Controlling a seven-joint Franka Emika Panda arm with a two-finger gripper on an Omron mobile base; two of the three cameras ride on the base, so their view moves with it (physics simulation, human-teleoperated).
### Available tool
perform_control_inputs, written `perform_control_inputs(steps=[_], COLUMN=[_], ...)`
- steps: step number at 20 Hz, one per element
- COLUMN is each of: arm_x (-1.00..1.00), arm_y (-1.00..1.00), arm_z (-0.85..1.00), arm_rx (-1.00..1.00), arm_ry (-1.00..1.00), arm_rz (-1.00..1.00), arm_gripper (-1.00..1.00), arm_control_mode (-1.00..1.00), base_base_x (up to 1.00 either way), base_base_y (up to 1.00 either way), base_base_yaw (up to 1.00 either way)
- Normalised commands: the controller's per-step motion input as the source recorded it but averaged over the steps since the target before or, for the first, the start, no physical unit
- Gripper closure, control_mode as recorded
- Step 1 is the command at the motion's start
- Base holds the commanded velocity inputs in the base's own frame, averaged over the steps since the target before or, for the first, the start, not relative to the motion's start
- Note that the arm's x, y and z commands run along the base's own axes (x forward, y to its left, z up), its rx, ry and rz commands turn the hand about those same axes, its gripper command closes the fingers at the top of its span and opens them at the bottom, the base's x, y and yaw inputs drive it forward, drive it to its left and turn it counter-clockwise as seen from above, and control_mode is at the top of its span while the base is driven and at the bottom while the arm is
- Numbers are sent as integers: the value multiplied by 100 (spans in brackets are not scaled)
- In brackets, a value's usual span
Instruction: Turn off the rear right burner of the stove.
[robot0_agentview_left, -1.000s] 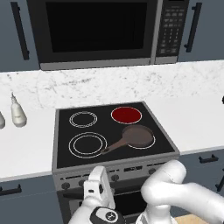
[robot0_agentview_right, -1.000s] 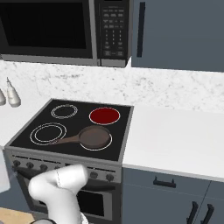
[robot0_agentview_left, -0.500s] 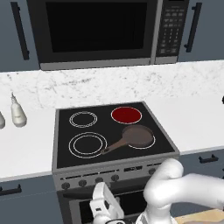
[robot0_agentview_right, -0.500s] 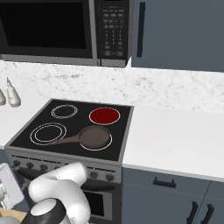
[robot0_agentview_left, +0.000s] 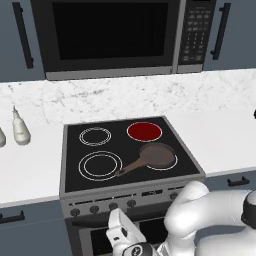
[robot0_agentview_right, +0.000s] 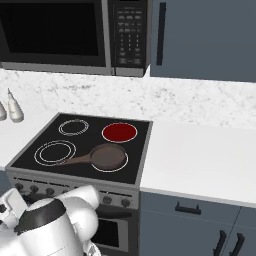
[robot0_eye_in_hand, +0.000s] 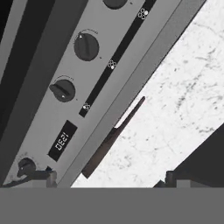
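Observation:
The rear right burner (robot0_agentview_left: 144, 131) (robot0_agentview_right: 119, 132) glows red on the black glass top of the stove (robot0_agentview_left: 72, 172) (robot0_agentview_right: 30, 150). A row of small dark knobs (robot0_agentview_left: 113, 205) runs along the stove's steel front panel. My gripper (robot0_agentview_left: 119, 225) (robot0_agentview_right: 10, 204) hangs low in front of the oven door, just below that row, touching nothing. In the hand view the panel lies tilted, and two knobs (robot0_eye_in_hand: 86, 46) (robot0_eye_in_hand: 63, 90) sit above a small clock display (robot0_eye_in_hand: 62, 141). The gripper (robot0_eye_in_hand: 107, 181) is open, with a fingertip (robot0_eye_in_hand: 49, 176) near another knob (robot0_eye_in_hand: 25, 166).
A dark frying pan (robot0_agentview_left: 158, 155) (robot0_agentview_right: 106, 156) sits on the front right burner, handle pointing left. A black microwave (robot0_agentview_left: 110, 35) hangs above the stove. Two small bottles (robot0_agentview_left: 20, 129) stand on the white counter to the left. Drawer handles (robot0_agentview_right: 190, 209) line the cabinets to the right.
My hand has sunk from level with the knob row to just below it and drifted slightly right. The burner still glows red.

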Motion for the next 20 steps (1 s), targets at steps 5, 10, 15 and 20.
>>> perform_control_inputs(steps=[5,10,15,20], arm_x=[31,35,25,9], arm_y=[16,19,23,28], arm_z=[-18,-12,-26,-37], arm_rx=[-7,-7,-4,-4], arm_ry=[0,0,0,0], arm_rz=[0,0,0,0], arm_gripper=[-100,-100,-100,-100], arm_control_mode=[-100,-100,-100,-100], base_base_x=[0,0,0,0], base_base_y=[0,0,0,0], base_base_yaw=[0,0,0,0])
